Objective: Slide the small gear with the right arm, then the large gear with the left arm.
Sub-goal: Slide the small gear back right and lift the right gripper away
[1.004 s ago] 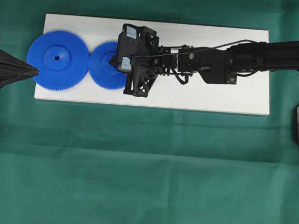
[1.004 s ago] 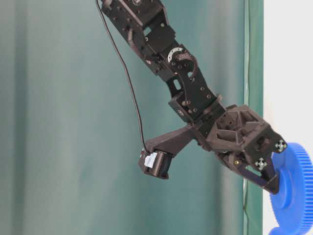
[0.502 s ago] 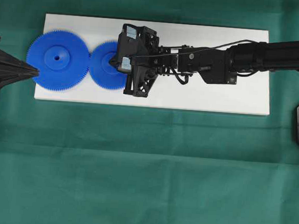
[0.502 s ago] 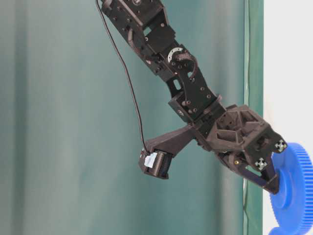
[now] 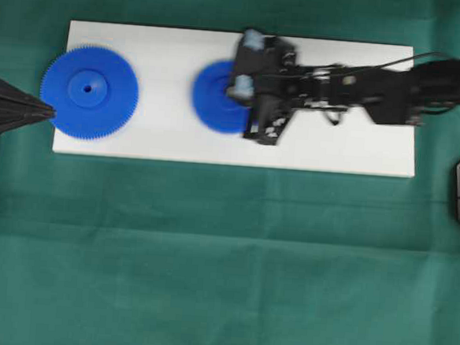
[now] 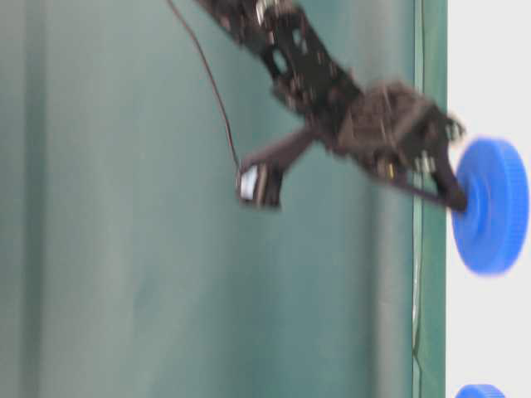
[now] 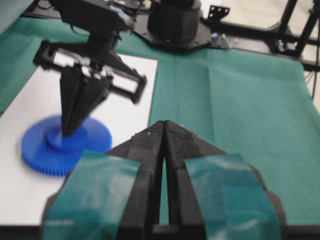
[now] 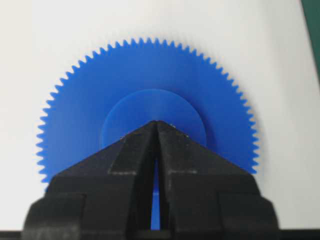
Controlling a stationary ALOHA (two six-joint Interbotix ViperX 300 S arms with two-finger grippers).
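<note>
Overhead view: right tool (image 5: 237, 94), fingers pressed together, bears on the small gear (image 5: 218, 96) hub (blurred); hold downward pressure steady, slide flat along the board (image 5: 334, 148).

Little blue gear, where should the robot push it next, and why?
Probably a bit further right, away from the large gear. The right gripper, shut, presses its tips on the small gear hub, and bare white board lies ahead.
</note>
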